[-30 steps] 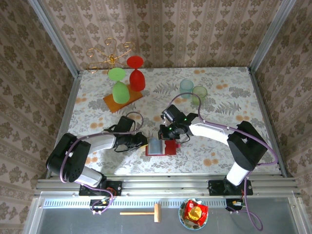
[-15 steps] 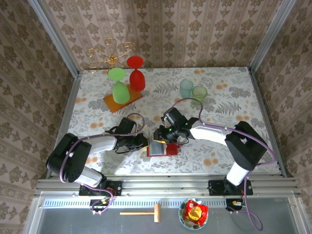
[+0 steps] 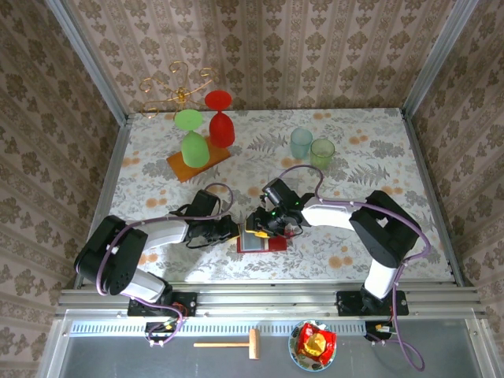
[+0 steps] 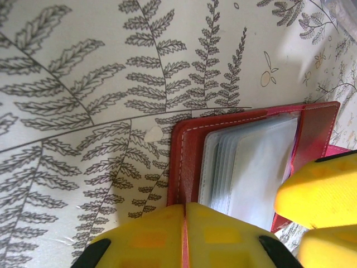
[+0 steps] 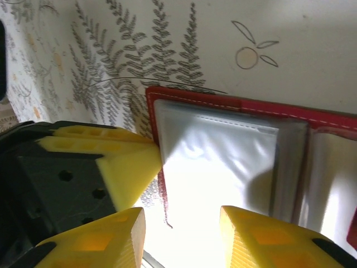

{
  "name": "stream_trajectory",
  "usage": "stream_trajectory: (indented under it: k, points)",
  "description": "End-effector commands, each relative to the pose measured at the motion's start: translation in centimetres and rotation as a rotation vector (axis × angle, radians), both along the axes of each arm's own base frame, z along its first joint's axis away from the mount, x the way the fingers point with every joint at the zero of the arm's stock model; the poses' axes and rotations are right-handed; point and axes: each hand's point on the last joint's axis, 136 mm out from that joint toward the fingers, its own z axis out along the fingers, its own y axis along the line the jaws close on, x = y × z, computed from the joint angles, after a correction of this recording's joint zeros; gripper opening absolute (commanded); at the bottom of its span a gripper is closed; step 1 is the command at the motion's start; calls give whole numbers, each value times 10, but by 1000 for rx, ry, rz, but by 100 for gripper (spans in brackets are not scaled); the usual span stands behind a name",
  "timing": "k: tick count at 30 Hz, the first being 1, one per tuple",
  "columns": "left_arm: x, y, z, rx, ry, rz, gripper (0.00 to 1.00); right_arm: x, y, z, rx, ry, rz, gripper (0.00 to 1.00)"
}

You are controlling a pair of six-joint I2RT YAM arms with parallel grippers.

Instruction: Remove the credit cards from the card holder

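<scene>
From overhead the card holder [image 3: 272, 244] is just a small red patch near the front middle of the bench [image 3: 370, 134]. Both arms crowd over its left half, so the claw tips are too small to read from up there. Whether any credit cards sit inside I cannot tell, as glare whitens the plastic.

The wrist cameras fill that in. The left wrist view has the left claw [image 4: 184, 215] pinched tight on the near edge of the red cover, its yellow fingers pressed together with only a sliver of red between them. Those fingers are cut off by the bottom of that picture.

In the right wrist view, the right claw [image 5: 179, 220] stands parted over the stack of clear sleeves [image 5: 217, 162] with nothing between its fingers. The other arm's yellow finger rests against the holder's left edge.

The holder lies open and flat, red with pale stitching along its border, its greyish sleeves fanned in layers.

The overhead view takes in the far side of the bench: a green goblet [image 3: 194, 146], a red goblet [image 3: 220, 118] and two pale tumblers [image 3: 300, 142], all well apart from the holder.
</scene>
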Motion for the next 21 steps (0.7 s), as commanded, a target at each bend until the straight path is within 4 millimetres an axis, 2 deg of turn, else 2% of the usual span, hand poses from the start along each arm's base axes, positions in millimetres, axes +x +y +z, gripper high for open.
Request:
stream_trajectory:
  k: [1,9,21]
  points:
    - [-6,9,-6,34,13,8,11,-5,-7,-10,-51,29,-8,40]
    - [-6,10,-8,38,19,7,11,-5,-19,-8,-117,6,-11,41]
    - [-5,12,-8,42,22,11,10,-2,-25,-3,-132,-17,-19,41]
